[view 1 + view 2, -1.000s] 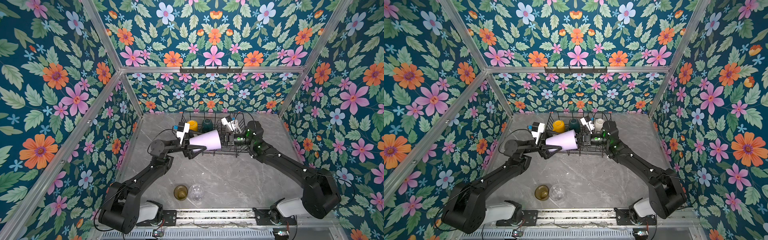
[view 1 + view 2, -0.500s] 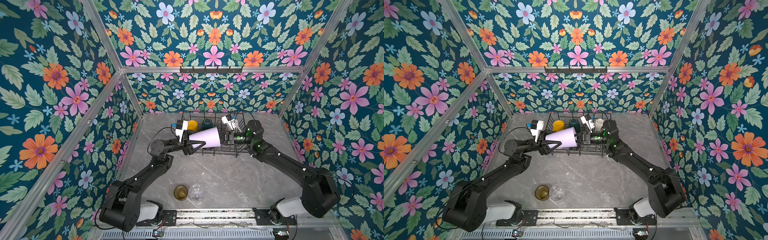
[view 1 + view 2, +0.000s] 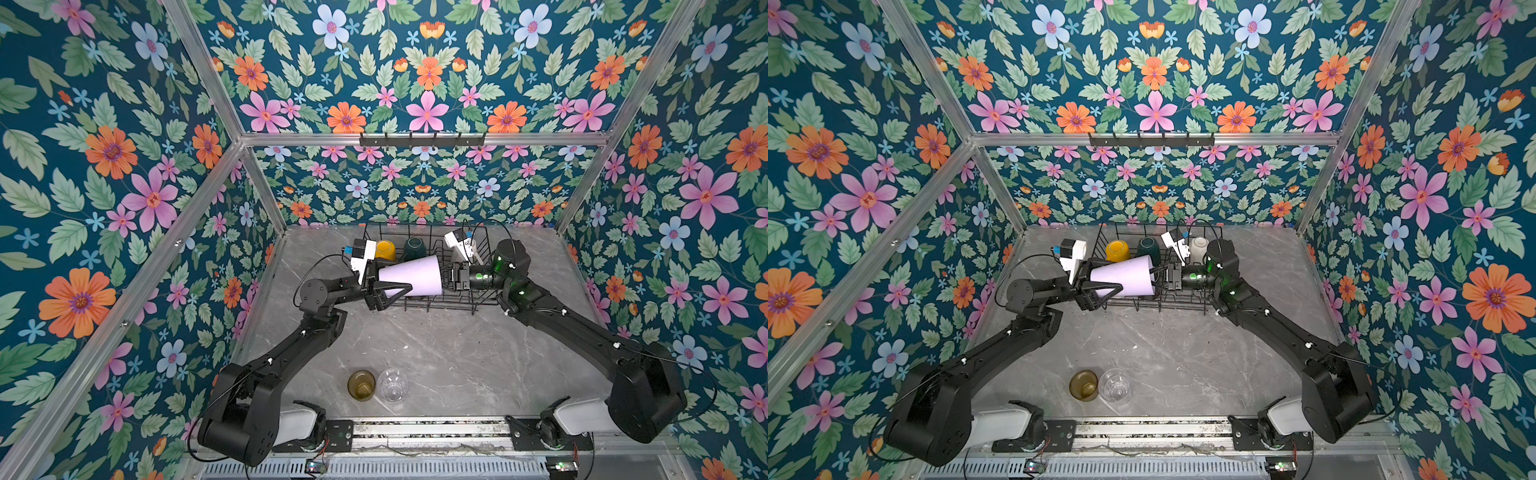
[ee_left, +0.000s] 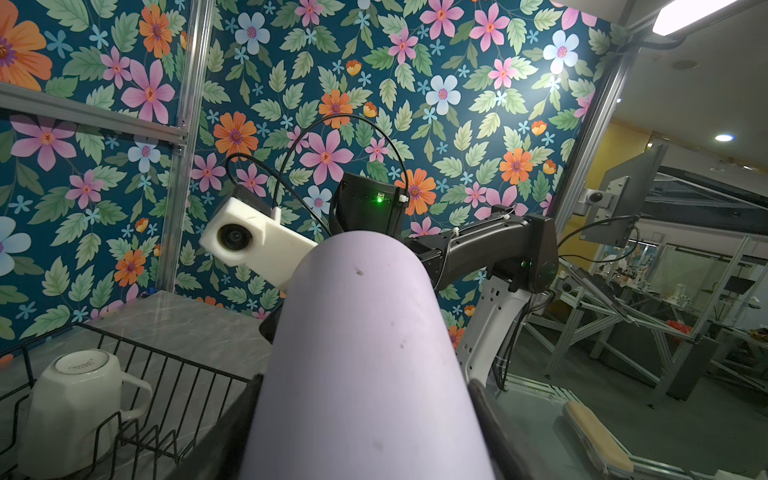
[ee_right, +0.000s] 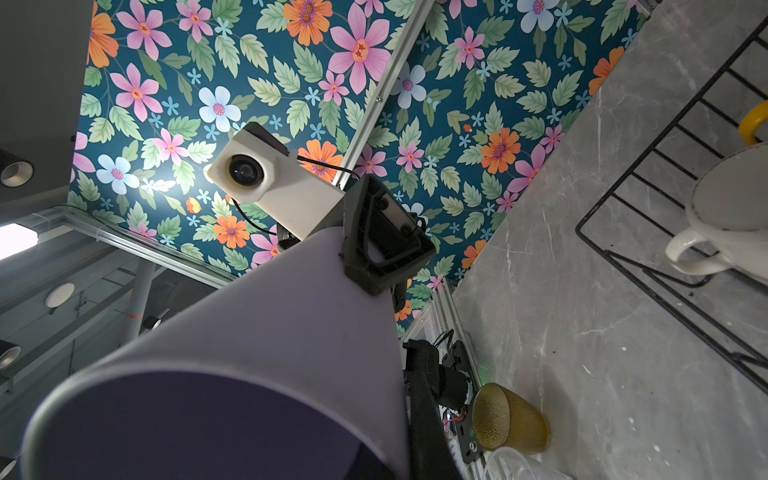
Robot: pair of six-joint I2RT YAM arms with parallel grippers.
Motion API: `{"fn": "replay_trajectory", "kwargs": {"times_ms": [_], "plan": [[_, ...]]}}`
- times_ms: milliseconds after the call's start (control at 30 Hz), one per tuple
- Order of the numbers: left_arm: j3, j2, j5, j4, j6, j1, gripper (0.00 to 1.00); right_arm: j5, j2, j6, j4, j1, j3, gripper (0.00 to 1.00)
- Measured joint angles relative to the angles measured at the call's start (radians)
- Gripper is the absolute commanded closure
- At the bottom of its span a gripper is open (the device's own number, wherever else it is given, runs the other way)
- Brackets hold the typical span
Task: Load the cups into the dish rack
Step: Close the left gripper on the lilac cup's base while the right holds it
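The left arm rises from the near left corner, bends at the elbow and turns its wrist to the right, level with the left end of the dish rack. The left gripper has its jaws spread around the narrow base end of the lilac tumbler, one finger on each outer side, and grips it. In the left wrist view the dark fingers flank the tumbler. The tumbler lies on its side in the air above the near part of the rack, base to the left and wide mouth to the right. The right arm reaches from the near right corner in a mirrored bend, its wrist turned left. The right gripper meets the tumbler's rim. The right wrist view shows one finger close against the outside of the rim, and I cannot tell whether the jaws pinch it. The rack stands on the grey table against the far wall. Along its far side, mouth down, sit the yellow mug, then the teal mug, then the cream mug. Near the front edge, well apart from the rack, the olive-amber glass stands just beside the clear glass.
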Motion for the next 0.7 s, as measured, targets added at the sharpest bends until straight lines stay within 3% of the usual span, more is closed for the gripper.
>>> {"fn": "replay_trajectory", "kwargs": {"times_ms": [133, 367, 700], "plan": [[0.012, -0.002, 0.018, -0.002, 0.003, -0.006, 1.0, 0.014, -0.016, -0.021, -0.05, -0.002, 0.0, 0.61], [0.037, -0.045, 0.003, -0.146, 0.082, -0.008, 1.0, 0.072, -0.112, -0.06, -0.144, -0.078, -0.06, 0.41], [0.187, -0.086, -0.158, -0.663, 0.415, -0.011, 1.0, 0.43, -0.402, -0.237, -0.501, -0.146, -0.151, 0.1]]}}
